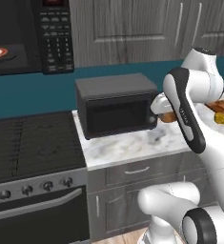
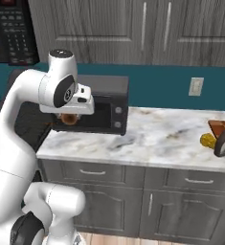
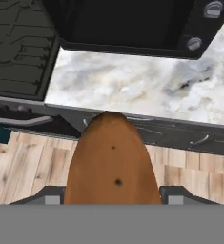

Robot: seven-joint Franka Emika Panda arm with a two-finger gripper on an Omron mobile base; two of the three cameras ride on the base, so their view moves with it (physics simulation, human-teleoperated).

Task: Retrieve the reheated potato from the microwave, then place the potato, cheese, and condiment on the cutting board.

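Pincer [image 3: 111, 202] gripped potato [image 3: 111, 164], long axis pointing ahead out of jaws. Cutting board [image 2: 222, 128] lay far to pincer's right along counter [image 2: 157, 139] (cheese [image 2: 208, 140] beside it).

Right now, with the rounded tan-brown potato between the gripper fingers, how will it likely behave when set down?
The rounded tan-brown potato looks smooth and oval, so it may roll on the marble counter. It appears rigid, likely keeping shape. The gripper clamps its sides only; slipping seems possible.
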